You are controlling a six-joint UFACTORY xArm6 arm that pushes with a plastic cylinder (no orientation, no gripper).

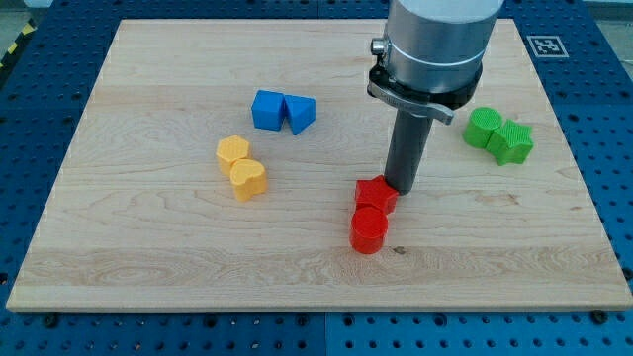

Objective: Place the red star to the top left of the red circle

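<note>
Camera view: a light wooden tabletop [148,267] lies on a blue perforated base [613,148], with 8 small blocks on it in 4 pairs. My rod [407,148] comes down from a grey cylindrical arm body [435,40] at the view's top, and my tip [401,188] sits at the upper right edge of the red star [376,194], touching it or just beside it; I cannot tell which. There is no gripper on this arm, so nothing is apart, together or clamped; the rod simply ends at the tip.

The red star lies a little right of the tabletop's middle, directly above the red circle [369,229] and touching it. The star sits at the circle's top, only slightly toward the view's right, not to its top left.

Toward the view's left, a yellow block [232,151] of roughly hexagonal shape touches a yellow heart-like block [248,179] just below and right of it. Above them, a blue cube [267,109] touches a blue block [301,113] with a pointed lower end. At the view's right, well apart from the red pair, a green rounded block [484,128] touches a green star-like block [513,141].
</note>
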